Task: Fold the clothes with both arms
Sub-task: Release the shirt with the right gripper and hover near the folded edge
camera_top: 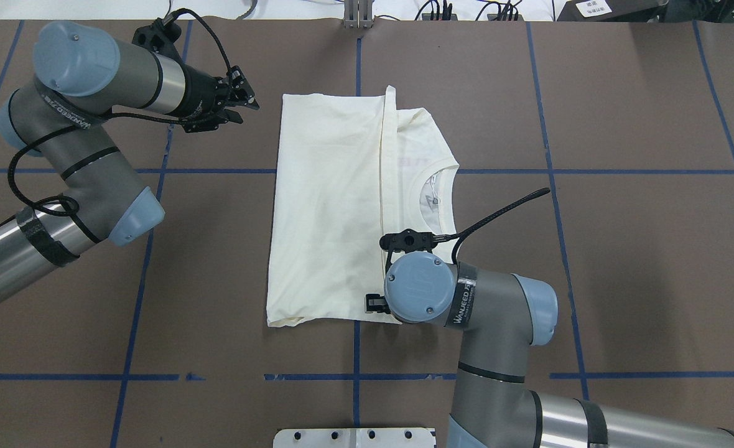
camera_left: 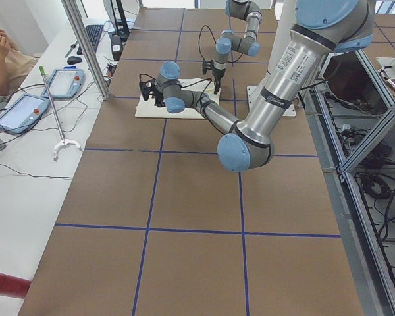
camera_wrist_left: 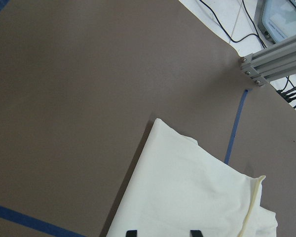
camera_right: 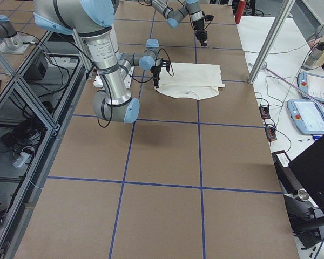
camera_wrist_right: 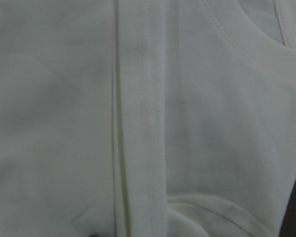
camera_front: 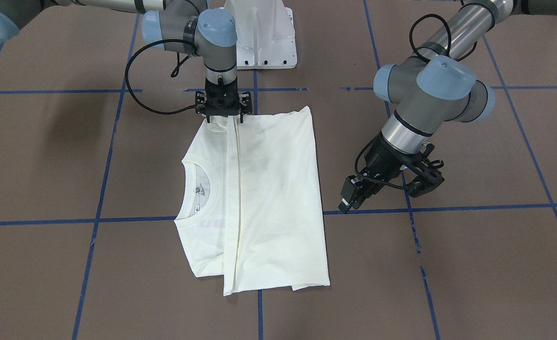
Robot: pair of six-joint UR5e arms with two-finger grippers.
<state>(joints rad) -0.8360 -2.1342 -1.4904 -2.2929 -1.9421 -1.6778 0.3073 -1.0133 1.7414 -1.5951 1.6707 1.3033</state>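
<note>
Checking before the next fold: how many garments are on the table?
1. A cream T-shirt, folded, lies on the table; the right pincer is at its edge nearest the base, the left pincer hangs clear beside it. Its folds could hide another piece.

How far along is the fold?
Done: the T-shirt lies as a rough rectangle, one panel folded over with its hem ending beside the collar. In hand: the right gripper is down on its robot-side edge; the left gripper hovers open off the cloth. Left: the collar end is uncovered, so probably one more fold.
</note>
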